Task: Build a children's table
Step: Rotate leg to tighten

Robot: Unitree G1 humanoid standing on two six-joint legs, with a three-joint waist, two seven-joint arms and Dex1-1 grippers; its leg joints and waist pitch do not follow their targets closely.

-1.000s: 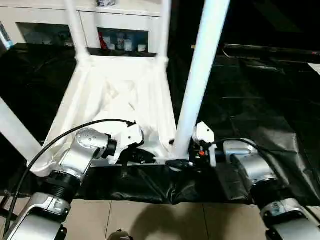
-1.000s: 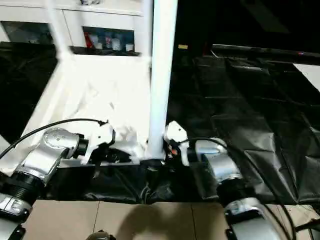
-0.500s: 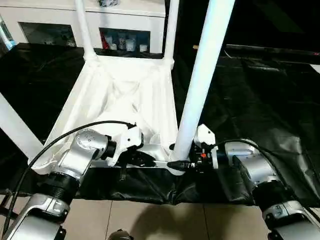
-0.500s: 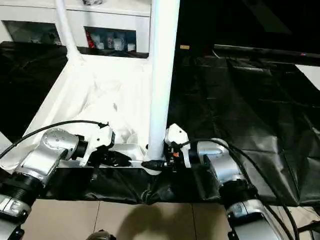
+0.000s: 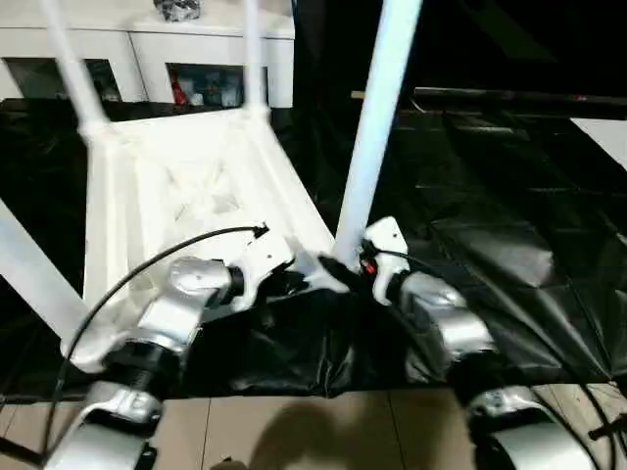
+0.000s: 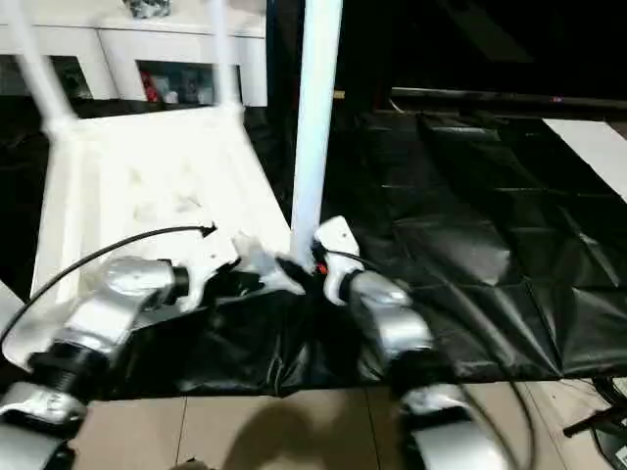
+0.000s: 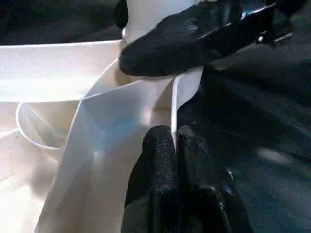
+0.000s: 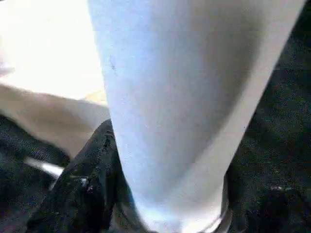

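The children's table lies upside down, its white top [image 5: 196,186] on the black sheet, legs pointing up. At the near right corner stands a thick leg [image 5: 377,127]. My right gripper [image 5: 343,269] is shut on that leg's base, one black finger [image 8: 90,179] pressed to its side. Beside it, my left gripper [image 7: 174,138] is shut on the top's thin rim [image 7: 146,92] at the same corner. Two thinner legs [image 5: 69,69] [image 5: 253,59] rise at the far corners, and another leg [image 5: 29,269] slants at the near left.
A black plastic sheet [image 5: 490,225] covers the ground under and to the right of the table. A white cabinet [image 5: 147,49] with glass doors stands behind it. Beige floor tiles [image 5: 294,431] show at the near edge.
The view has shifted. The table top has turned and slid left against the cabinet, with both grippers still at its near right corner. My right gripper has narrowed on the leg.
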